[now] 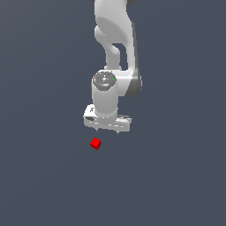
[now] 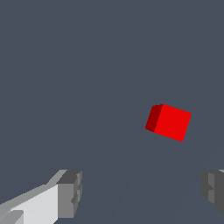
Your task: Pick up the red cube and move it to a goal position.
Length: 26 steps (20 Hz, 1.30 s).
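Closest to my wrist camera are my two grey fingertips [image 2: 70, 194], one at each lower corner of that view, standing well apart with a wide stretch of bare grey surface between them. So my pincer [image 2: 142, 192] is spread, and it grips nothing. One finger shows its white link running back toward my wrist; the other is cut off by the picture's edge, so only its grey pad is seen.

Beyond the fingertips sits the red cube [image 2: 169, 122], small, plain-faced and bright. It is turned at an angle to my fingers, showing one lit face and one darker side face. It touches neither finger and lies ahead of the gap between them, nearer the cut-off finger than the other.

From the exterior view, my white arm [image 1: 115, 39] comes down from the upper middle of the picture, and my pincer [image 1: 108, 129] points downward at its end. The finger stubs below the white hand body are very small in this view. The red cube [image 1: 96, 143] rests on the dark grey floor [image 1: 44, 176] just below my pincer and a little toward the exterior view's left of it, clearly apart from it. The cube appears rotated here too, with a corner toward the camera.
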### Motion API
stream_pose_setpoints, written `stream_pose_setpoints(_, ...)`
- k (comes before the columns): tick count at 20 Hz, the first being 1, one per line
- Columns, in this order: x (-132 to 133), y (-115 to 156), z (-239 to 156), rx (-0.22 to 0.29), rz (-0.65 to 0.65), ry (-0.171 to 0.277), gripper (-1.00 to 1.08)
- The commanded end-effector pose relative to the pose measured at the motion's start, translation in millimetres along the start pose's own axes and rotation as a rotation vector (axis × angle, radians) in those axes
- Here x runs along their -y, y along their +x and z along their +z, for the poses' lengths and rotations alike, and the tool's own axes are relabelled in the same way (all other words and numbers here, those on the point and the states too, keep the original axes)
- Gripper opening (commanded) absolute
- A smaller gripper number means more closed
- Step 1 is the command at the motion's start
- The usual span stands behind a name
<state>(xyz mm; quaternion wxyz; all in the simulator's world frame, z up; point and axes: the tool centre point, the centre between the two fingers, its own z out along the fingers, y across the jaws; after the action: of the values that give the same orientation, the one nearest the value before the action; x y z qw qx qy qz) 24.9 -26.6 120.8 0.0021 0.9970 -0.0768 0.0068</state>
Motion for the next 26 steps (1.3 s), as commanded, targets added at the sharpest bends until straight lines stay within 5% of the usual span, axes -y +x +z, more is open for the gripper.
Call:
stream_pose_setpoints(1,-11,7,20,0.003,0.06,-0.001,1.0)
stream_pose_setpoints(12,-52,28,89,0.012,0.274,-0.001,1.0)
stream_pose_setpoints(23,-61,32,101,0.014,0.315,0.001,1.0)
stream_pose_setpoints(24,-61,32,101,0.014,0.315,0.001,-1.0)
stream_pose_setpoints(26,-61,32,101,0.014,0.315,0.001,-1.0)
